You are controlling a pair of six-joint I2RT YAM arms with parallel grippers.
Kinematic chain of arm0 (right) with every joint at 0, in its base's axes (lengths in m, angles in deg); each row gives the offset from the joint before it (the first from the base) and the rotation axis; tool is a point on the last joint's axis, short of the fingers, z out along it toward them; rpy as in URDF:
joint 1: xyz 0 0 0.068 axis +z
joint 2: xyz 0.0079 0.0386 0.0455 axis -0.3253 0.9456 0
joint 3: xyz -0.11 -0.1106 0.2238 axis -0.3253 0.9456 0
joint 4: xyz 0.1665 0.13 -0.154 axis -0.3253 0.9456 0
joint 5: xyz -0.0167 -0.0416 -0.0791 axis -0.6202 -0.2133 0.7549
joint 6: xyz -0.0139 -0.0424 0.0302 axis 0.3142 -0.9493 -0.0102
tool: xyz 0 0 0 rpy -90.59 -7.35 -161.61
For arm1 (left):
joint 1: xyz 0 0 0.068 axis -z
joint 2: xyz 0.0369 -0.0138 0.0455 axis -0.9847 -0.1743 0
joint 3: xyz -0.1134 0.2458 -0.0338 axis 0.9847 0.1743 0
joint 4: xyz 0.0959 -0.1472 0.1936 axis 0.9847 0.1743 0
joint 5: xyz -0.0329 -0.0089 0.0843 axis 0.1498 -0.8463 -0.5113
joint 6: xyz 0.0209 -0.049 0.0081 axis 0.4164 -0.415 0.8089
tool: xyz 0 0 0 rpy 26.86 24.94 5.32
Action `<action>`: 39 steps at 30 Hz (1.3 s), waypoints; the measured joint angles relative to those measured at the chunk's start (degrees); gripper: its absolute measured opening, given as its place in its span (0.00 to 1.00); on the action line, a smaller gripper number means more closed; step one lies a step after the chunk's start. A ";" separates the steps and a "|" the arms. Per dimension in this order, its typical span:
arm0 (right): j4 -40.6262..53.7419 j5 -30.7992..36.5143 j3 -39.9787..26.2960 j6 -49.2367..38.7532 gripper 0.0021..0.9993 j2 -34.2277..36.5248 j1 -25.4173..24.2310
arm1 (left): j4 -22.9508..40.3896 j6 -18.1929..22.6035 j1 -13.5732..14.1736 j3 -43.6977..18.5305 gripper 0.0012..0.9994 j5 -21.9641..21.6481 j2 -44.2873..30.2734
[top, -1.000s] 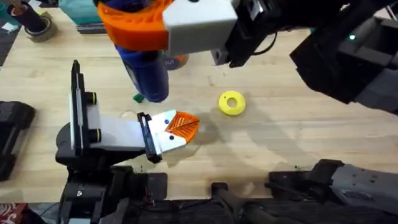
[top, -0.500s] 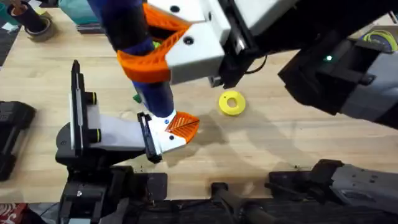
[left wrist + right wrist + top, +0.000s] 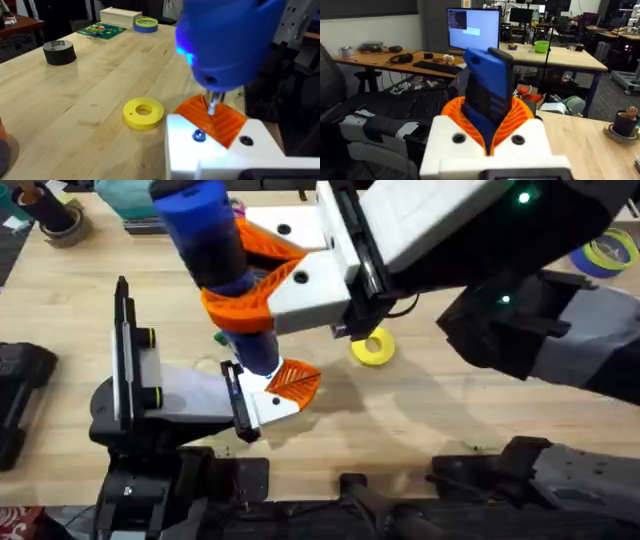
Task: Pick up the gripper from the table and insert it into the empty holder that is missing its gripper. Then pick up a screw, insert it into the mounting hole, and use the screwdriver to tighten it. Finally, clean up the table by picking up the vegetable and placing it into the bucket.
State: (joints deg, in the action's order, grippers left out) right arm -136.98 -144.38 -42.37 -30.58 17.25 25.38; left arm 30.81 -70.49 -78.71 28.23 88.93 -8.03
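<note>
My right gripper (image 3: 240,277) reaches across the table, shut on the blue screwdriver (image 3: 215,250) between its orange ribbed pads (image 3: 520,117). The screwdriver (image 3: 227,42) points down, its metal tip (image 3: 212,102) just above my left gripper (image 3: 298,382), which lies low on the table. The orange gripper finger (image 3: 220,122) sits in the white holder (image 3: 220,152), pressed against its twin. A blue screw (image 3: 199,135) sits in one mounting hole; the other hole (image 3: 245,141) looks dark. The green vegetable (image 3: 219,338) peeks out beside the screwdriver. The bucket (image 3: 2,145) shows partly.
A yellow ring (image 3: 372,347) lies right of the left gripper. A black tape roll (image 3: 59,51), a blue and yellow tape roll (image 3: 608,252), a green board (image 3: 102,30) and a wooden block (image 3: 120,16) sit farther off. Another tape roll (image 3: 62,222) lies far left.
My right arm has swung the screwdriver down and nearer, bringing its tip from beside the vegetable to over the left gripper's mount. The left arm has stayed still.
</note>
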 joint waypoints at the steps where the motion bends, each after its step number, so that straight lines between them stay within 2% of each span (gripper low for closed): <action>1: -0.02 0.04 0.00 -0.09 0.02 0.00 0.00 | 0.00 0.00 0.00 0.00 0.00 -0.01 0.00; 39: -0.09 0.35 0.31 -1.28 0.02 1.88 0.00 | 0.00 -0.02 0.00 0.00 0.00 -0.01 0.00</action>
State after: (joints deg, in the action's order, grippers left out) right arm -137.07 -144.03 -42.07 -31.86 19.13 25.38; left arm 30.81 -70.51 -78.71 28.23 88.92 -8.03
